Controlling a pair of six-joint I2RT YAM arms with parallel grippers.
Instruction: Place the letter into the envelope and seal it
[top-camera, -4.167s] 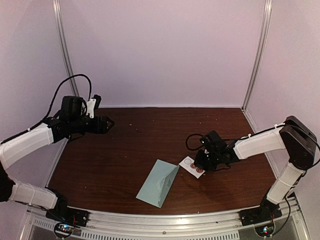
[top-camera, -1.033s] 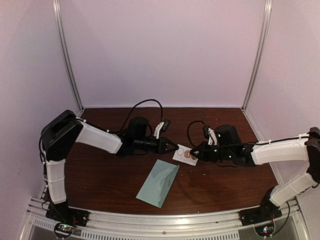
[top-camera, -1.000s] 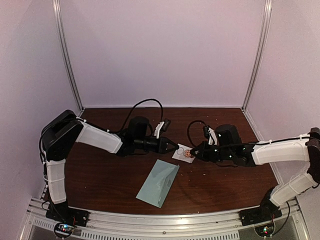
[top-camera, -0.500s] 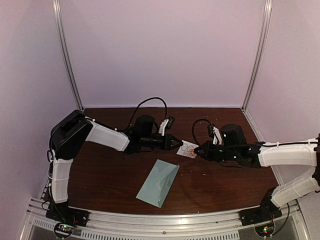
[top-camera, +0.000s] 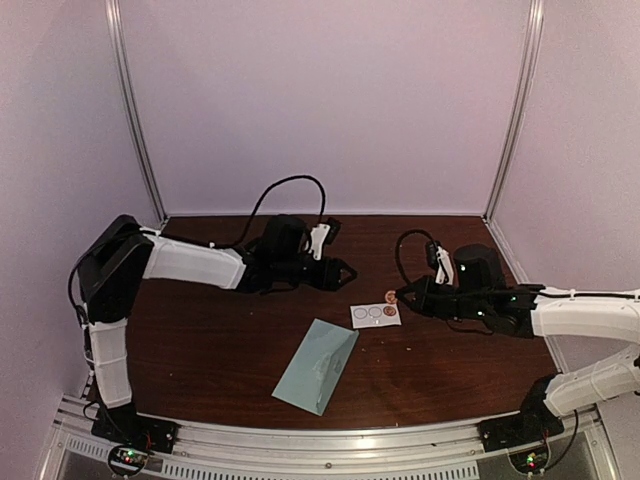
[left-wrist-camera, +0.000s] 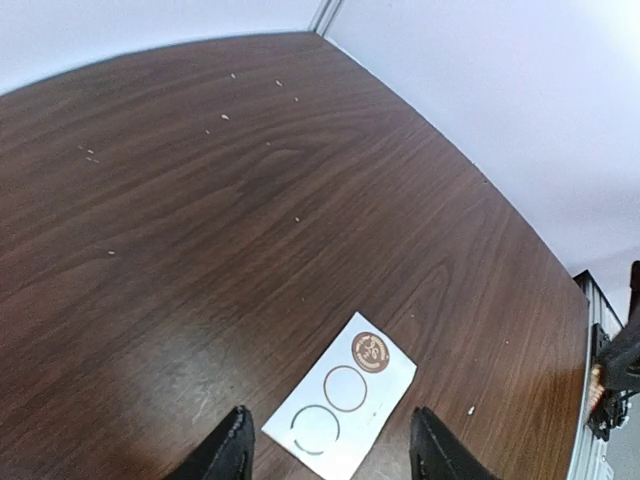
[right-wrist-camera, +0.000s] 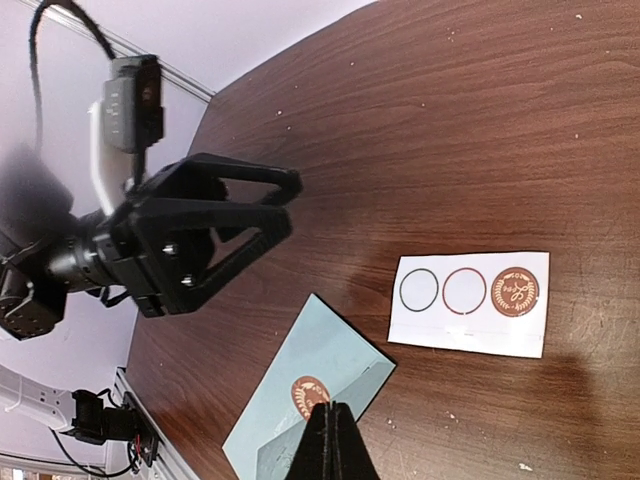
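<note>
Over the desk (top-camera: 220, 330), my right gripper (top-camera: 398, 296) is pinched together on a round brown sticker (right-wrist-camera: 310, 392), and my left gripper (top-camera: 347, 272) hangs apart above the sticker sheet (top-camera: 375, 314). The envelope (top-camera: 318, 365) lies flat toward the near edge. No letter shows, and sealing, I judge, is not yet done.

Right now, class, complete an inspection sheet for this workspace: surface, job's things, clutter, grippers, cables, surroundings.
Surface: dark wood table, pale specks.
Job's things: envelope flat near the front edge; sticker strip just beyond it, apart, one seal left, two empty rings; no letter seen.
Clutter: nothing seen.
Grippers: left gripper open; right gripper shut on a peeled sticker.
Cables: black cable loops over each wrist.
Surroundings: pale walls, metal corner posts.
</note>
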